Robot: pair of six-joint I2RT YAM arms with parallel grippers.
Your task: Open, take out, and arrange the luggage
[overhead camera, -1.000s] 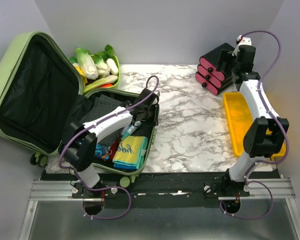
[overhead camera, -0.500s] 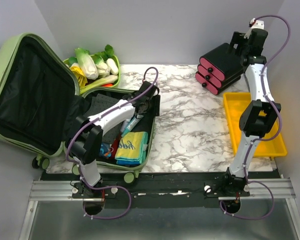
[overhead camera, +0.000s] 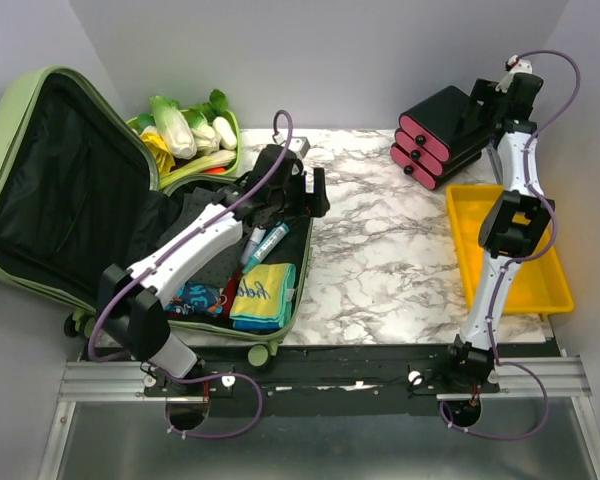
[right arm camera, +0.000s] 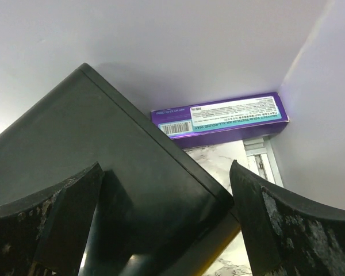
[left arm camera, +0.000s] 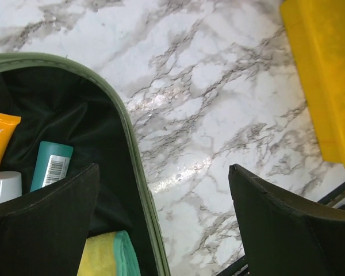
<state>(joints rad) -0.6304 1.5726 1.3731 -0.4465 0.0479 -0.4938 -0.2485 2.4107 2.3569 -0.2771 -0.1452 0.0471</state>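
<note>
- Left gripper (left arm camera: 164, 195), spread and empty, is lifting out of the luggage (overhead camera: 60, 190), bringing nothing out.
- Right gripper (right arm camera: 167, 224), spread too, is lowering over the black box (overhead camera: 435, 115).

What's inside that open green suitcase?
Inside the luggage: a yellow-and-teal cloth, tubes, a blue packet and dark folded fabric. The left arm crosses above, hiding whatever lies beneath it.

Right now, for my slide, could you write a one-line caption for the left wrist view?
Open left pincer over the luggage rim, marble table beside it, yellow tray at far right.
</note>
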